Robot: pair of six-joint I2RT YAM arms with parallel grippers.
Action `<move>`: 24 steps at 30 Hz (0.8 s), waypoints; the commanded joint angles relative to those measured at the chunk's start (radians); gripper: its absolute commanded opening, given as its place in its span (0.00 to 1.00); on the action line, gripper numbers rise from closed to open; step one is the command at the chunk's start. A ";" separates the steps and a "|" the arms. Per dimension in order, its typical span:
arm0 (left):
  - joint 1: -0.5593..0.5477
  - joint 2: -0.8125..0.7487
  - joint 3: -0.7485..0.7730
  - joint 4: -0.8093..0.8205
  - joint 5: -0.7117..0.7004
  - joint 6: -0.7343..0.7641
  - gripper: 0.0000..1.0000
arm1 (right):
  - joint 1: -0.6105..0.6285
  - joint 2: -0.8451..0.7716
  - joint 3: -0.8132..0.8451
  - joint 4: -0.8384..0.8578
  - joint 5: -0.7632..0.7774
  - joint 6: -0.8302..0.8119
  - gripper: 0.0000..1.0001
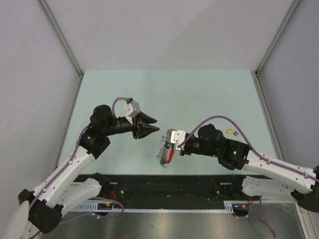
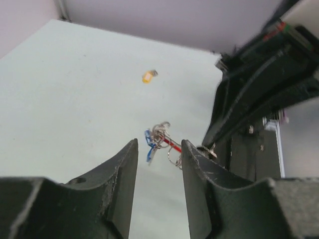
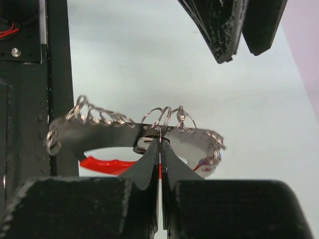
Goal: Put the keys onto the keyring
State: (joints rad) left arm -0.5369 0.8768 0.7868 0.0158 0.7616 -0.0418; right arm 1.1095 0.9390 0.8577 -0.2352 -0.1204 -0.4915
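My right gripper is shut on a thin metal ring of the keyring and holds it above the table. The grey strap and red curved end piece hang beside the ring; from above they show as the keyring. A blue key dangles among the rings. My left gripper is open just short of that cluster, with nothing between its fingers. A yellow key lies alone on the table, just beyond the right arm.
The pale green table is walled at the back and both sides. A black rail with cables runs along the near edge. The two arms' fingertips are close together over the table's near middle.
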 commanded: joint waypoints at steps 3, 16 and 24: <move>0.012 0.092 0.155 -0.322 0.286 0.354 0.47 | 0.006 0.003 0.075 -0.038 -0.015 -0.030 0.00; -0.072 0.188 0.249 -0.505 0.269 0.473 0.41 | 0.009 0.030 0.086 -0.047 -0.002 -0.042 0.00; -0.109 0.186 0.218 -0.441 0.187 0.361 0.35 | 0.010 0.043 0.089 -0.047 0.011 -0.044 0.00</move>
State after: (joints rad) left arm -0.6201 1.0691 0.9939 -0.4175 0.9695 0.3569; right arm 1.1118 0.9806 0.8932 -0.3241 -0.1204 -0.5247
